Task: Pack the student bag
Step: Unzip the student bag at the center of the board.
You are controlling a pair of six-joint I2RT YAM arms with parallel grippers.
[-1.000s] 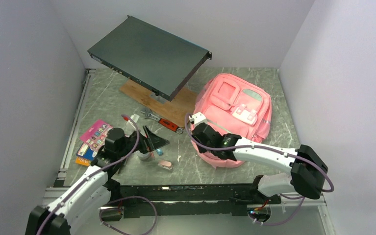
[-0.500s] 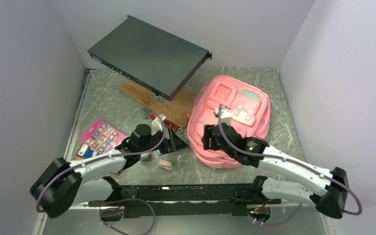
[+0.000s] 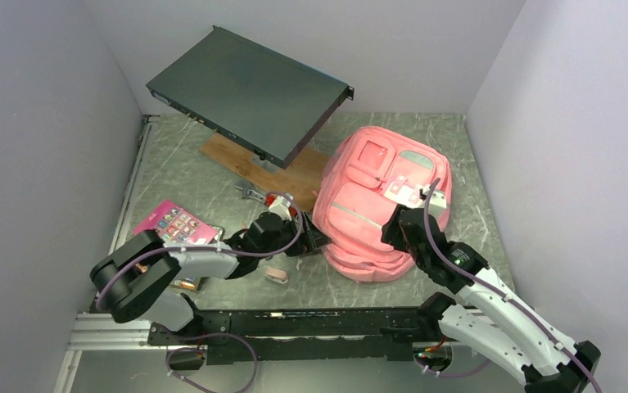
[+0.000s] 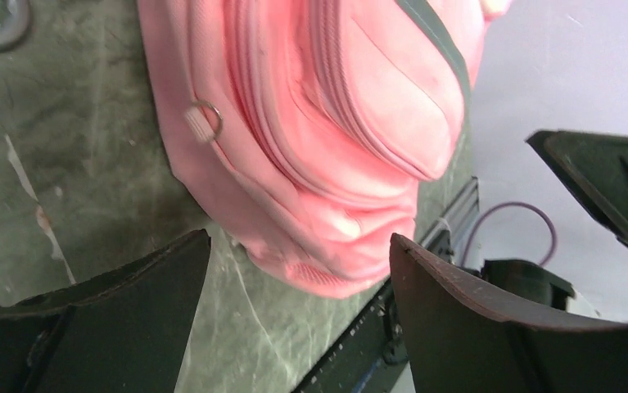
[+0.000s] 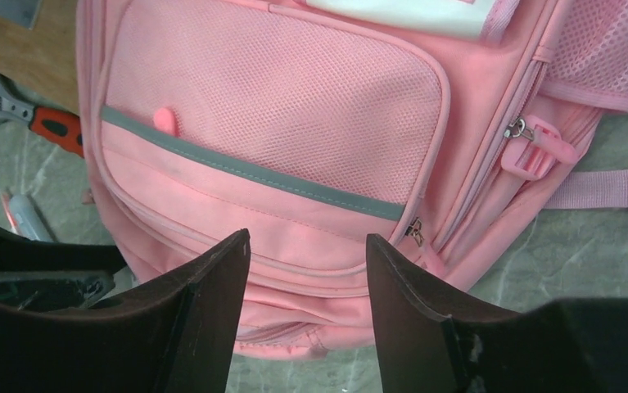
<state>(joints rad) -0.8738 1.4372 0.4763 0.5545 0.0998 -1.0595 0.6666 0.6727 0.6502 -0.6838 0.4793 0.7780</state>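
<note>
Marble table [image 3: 181, 170], centre right: bag [image 3: 359, 229] flat, zipped; left gripper [image 4: 298, 237], right gripper [image 5: 307, 236] alongside, fingers apart, empty, likely for unzipping.

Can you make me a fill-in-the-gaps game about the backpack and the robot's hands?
1. The student bag is coloured ____.
2. The left gripper and the right gripper both have jaws that are ____, holding nothing.
3. The flat black box stands above a board made of ____.

Missing words: pink; open; wood.
</note>
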